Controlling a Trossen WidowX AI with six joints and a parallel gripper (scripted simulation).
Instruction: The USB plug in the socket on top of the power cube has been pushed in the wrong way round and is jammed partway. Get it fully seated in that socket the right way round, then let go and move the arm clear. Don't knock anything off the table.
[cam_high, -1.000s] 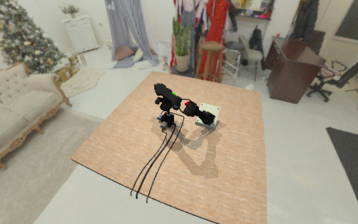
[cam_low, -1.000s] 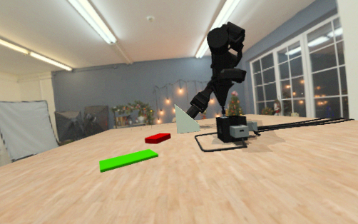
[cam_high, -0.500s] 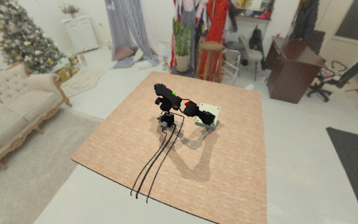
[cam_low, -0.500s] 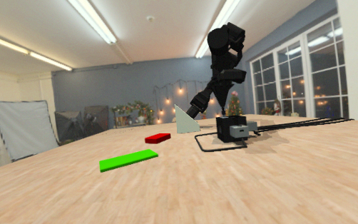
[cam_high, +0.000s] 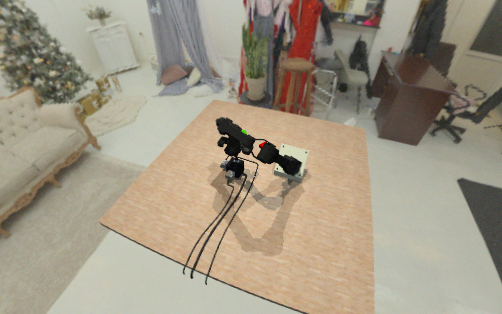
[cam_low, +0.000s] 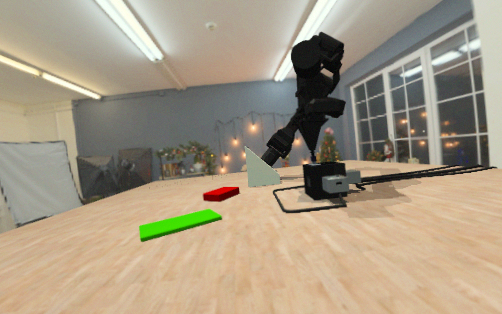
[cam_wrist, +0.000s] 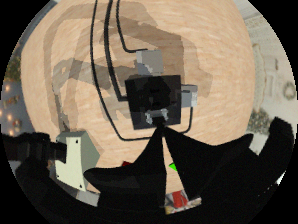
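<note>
The power cube (cam_high: 236, 169) (cam_low: 314, 186) (cam_wrist: 136, 112) is a black block on the table, with grey plugs (cam_low: 335, 184) (cam_wrist: 150, 62) in its sides. My gripper (cam_low: 313, 152) (cam_wrist: 161, 131) points down over the cube's top, its narrow fingertips nearly together. It is shut on the USB plug (cam_low: 313, 159), a small dark piece with a bluish tint, just above the cube's top face. Small grey parts show at the fingertips in the wrist view. The top socket is largely hidden under the fingertips and shadow; how deep the plug sits and which way round it faces cannot be told.
Black cables (cam_high: 216, 220) (cam_low: 425, 174) (cam_wrist: 95, 60) run from the cube across the table, one looping around it. A red block (cam_low: 221, 194) and a green slab (cam_low: 180, 224) lie off to one side. A pale wedge-shaped stand (cam_high: 295, 151) (cam_low: 260, 172) (cam_wrist: 75, 162) is by the arm's base.
</note>
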